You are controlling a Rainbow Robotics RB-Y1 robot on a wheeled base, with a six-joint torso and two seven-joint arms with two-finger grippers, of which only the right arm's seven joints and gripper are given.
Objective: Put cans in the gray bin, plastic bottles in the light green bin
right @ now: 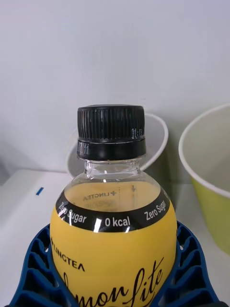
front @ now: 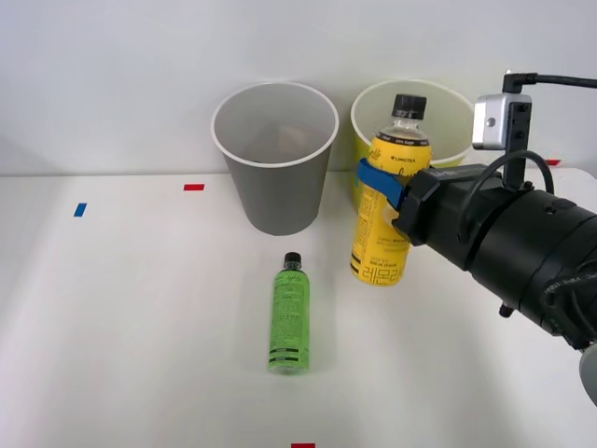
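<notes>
- The right gripper had its blue fingers clamped on the yellow bottle, upright before the light green bin.
- The green bottle lay on the white worktop before the gray bin.
- A pale wall stood behind the gray bin.

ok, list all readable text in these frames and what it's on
All on the yellow bottle, held in the right tool:
"Zero Sugar", black neck band, printed twice
"0 kcal", same band
"LINGTEA", on the yellow label and seen mirrored through the clear neck
"...mon lite", script, cut off at the frame edge
Green bottle: label print too small to read.
Bins: no text.
</notes>
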